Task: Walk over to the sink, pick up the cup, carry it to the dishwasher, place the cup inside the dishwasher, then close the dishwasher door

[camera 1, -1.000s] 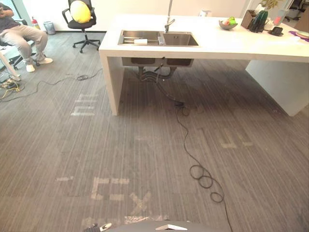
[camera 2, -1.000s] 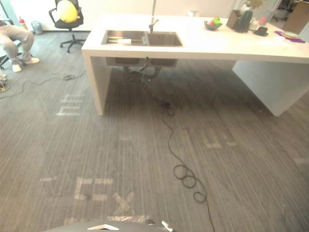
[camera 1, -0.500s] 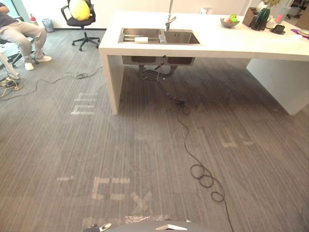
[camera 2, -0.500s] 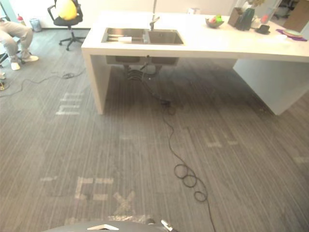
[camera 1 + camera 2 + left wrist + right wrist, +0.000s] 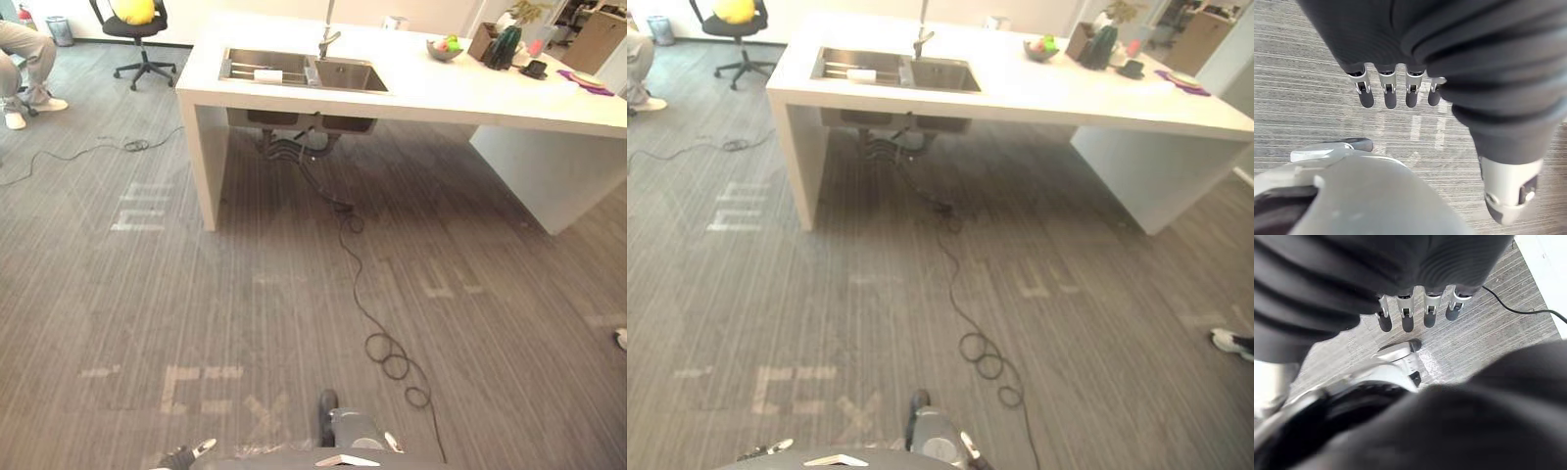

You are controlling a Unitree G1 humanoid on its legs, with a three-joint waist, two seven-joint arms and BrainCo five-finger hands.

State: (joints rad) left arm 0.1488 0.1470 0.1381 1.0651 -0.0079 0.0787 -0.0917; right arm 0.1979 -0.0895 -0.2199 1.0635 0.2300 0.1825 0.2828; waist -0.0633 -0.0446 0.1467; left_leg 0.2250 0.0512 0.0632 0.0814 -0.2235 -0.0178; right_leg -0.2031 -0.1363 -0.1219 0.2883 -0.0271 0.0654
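The steel double sink [image 5: 349, 76] is set into a white counter across the floor ahead, with a faucet [image 5: 327, 37] behind it. A small white cup-like thing [image 5: 267, 75] lies in the sink's left basin; its shape is too small to make out. My left hand [image 5: 1387, 93] hangs over the grey carpet, fingers straight and holding nothing. My right hand [image 5: 1408, 316] hangs the same way, fingers straight and empty.
The white counter [image 5: 460, 98] runs to the right, carrying a fruit bowl [image 5: 446, 47] and dark items [image 5: 507, 43]. Pipes [image 5: 294, 149] hang under the sink. An office chair [image 5: 132, 22] and a seated person [image 5: 24, 59] are far left. A person's shoe [image 5: 1234, 343] is at the right.
The whole picture has shifted left and tilted lower, so the camera has moved; the counter looks slightly nearer. Nothing on the counter has moved. A shoe now shows at the right edge.
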